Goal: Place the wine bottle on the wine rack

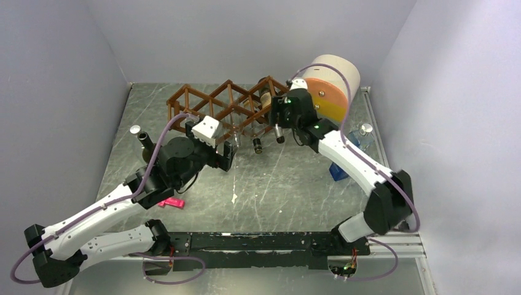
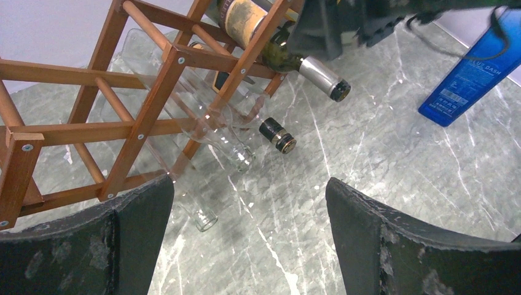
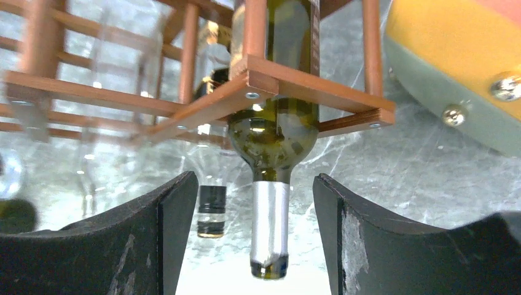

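The wine bottle (image 1: 268, 98), dark green with a silver foil neck (image 3: 269, 221), lies in a right-hand cell of the reddish-brown wooden wine rack (image 1: 212, 101), neck sticking out toward the front. My right gripper (image 3: 255, 203) stands open around that neck, and a gap shows on each side between the neck and the fingers (image 3: 344, 233). In the left wrist view the bottle (image 2: 295, 58) rests in the rack (image 2: 153, 92). My left gripper (image 2: 249, 209) hangs open over bare table in front of the rack's left part, holding nothing.
Clear glass bottles (image 2: 227, 144) and a dark-capped bottle (image 2: 276, 134) lie in lower cells. A cream, orange and yellow cylinder (image 1: 332, 86) stands behind the rack's right end. A blue box (image 1: 338, 171), a pink item (image 1: 172, 203) and capped bottles (image 1: 365, 132) sit on the table.
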Tool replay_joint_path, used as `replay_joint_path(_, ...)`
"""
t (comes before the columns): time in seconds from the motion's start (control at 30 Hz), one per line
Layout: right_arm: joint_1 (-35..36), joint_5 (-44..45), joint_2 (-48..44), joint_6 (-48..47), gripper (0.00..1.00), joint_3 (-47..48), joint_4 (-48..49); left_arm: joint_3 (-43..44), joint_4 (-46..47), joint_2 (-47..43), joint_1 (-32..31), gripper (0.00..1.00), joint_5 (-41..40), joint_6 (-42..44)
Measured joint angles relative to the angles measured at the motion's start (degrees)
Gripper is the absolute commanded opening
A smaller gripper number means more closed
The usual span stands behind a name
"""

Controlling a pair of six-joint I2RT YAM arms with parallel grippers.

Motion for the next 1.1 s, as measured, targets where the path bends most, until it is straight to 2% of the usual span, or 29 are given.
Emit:
replay_joint_path(0.3, -0.02, 5.42, -19.85, -0.85, 0.73, -2.6, -1.42, -2.21, 2.58, -5.25, 0.0, 0.97, 5.03, 0.94)
replay_joint_path(0.43, 0.0, 14.43, -28.24, -2.1, 0.73, -4.22, -2.91, -3.45, 4.57, -7.3, 0.0, 0.98, 7.52, 1.42)
replay_joint_path(0.57, -0.04, 26.08, -34.49, -3.91, 0.8, -5.25, -3.82, -3.69, 5.16, -7.56, 0.0, 0.98, 8.72, 1.7)
replay_joint_path(0.7, -0.09, 37.7, -36.39, -5.16, 0.92, -5.22, -4.44, -3.69, 5.16, -7.37, 0.0, 0.98, 8.98, 2.01)
replay_joint_path(0.8, -0.74, 44.35, -35.63, -5.42, 0.94, -4.85, -6.36, -3.69, 5.16, -6.95, 0.0, 0.98, 8.98, 2.01)
replay_joint_path(1.1, -5.68, 51.34, -30.38, 3.74, 0.98, -4.61, -19.43, -3.69, 5.14, -6.29, -0.02, 0.98, 8.96, 1.99)
